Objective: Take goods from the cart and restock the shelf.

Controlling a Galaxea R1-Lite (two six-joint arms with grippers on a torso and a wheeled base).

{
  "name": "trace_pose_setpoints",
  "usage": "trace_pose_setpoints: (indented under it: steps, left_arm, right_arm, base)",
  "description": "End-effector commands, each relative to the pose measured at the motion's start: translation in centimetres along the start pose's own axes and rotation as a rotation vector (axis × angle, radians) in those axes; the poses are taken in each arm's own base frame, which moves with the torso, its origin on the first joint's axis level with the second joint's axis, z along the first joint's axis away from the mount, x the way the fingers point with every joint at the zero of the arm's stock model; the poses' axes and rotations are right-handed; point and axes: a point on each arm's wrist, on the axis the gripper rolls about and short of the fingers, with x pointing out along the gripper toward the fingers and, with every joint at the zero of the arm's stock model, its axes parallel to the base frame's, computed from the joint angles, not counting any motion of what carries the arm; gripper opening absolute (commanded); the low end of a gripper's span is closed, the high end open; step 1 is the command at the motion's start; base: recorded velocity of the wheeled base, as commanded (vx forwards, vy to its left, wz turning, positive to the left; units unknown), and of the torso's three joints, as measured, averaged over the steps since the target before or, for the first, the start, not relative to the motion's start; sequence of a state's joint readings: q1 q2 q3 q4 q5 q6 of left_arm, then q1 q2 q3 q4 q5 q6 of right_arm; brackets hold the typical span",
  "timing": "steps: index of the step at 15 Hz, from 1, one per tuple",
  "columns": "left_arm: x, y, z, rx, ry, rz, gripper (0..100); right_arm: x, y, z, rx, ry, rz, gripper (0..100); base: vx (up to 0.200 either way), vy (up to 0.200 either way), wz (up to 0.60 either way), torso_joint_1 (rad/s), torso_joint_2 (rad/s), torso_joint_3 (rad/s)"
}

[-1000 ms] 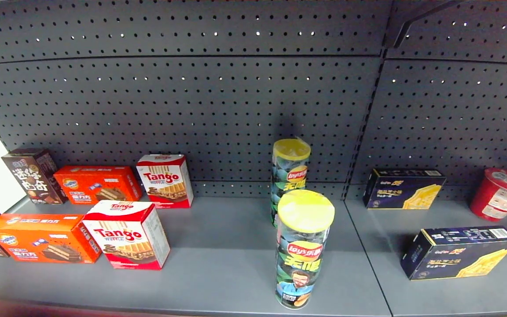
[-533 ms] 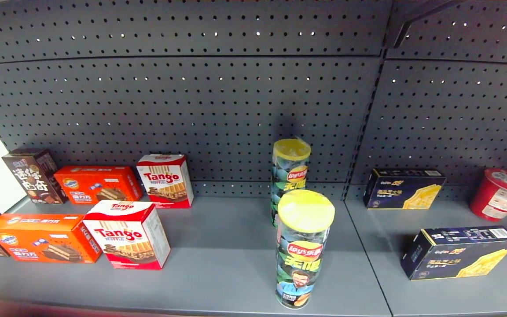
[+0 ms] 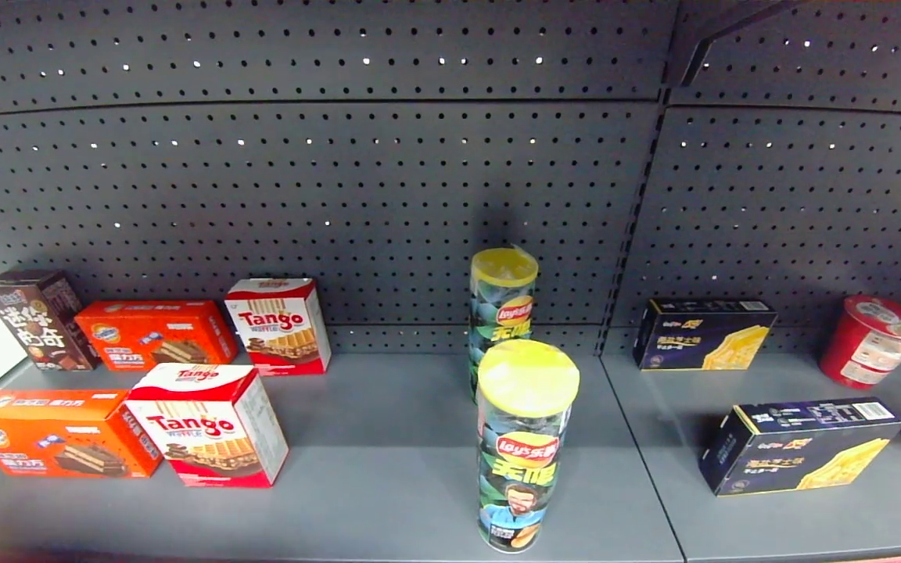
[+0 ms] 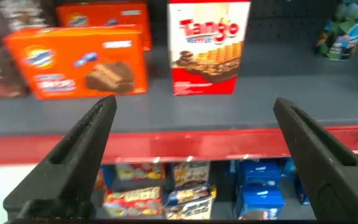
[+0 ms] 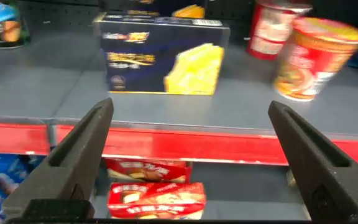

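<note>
Shelf (image 3: 388,461) front, nothing held.
Your left hand (image 4: 194,104), released, faces the wafer box (image 4: 209,46); your right hand (image 5: 191,107), released, the navy box (image 5: 160,56).

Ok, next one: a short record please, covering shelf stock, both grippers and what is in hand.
shelf: grey, pegboard back
left stock: two orange boxes, two wafer boxes
centre stock: two chip cans upright, one behind the other
right stock: two dark blue boxes, red cup
left gripper: open, empty, before the shelf edge
right gripper: open, empty, before the shelf edge
</note>
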State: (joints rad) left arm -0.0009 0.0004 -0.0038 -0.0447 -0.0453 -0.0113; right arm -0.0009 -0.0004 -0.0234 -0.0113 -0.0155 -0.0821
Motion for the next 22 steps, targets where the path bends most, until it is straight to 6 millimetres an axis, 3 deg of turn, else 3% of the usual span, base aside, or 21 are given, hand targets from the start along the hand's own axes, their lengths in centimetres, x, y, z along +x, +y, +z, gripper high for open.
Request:
trace_pose_setpoints:
  steps: [1,17,22]
  left_arm:
    - [-0.01,0.00,0.02,-0.001,-0.001,0.000,100]
    - [0.00,0.16,-0.58,0.037,0.050,0.069,100]
    - [0.01,0.16,-0.56,0.035,0.049,0.069,100]
  right_arm:
    - [0.01,0.00,-0.02,-0.001,0.001,0.003,100]
    - [0.01,0.07,-0.01,-0.001,-0.001,0.030,100]
    - [0.01,0.07,-0.01,-0.001,-0.001,0.029,100]
  base:
    - [0.000,0.000,0.00,0.000,0.00,0.000]
    - [0.000,-0.025,0.00,0.000,0.00,0.000]
    - [-0.080,0.000,0.00,0.001,0.00,0.003]
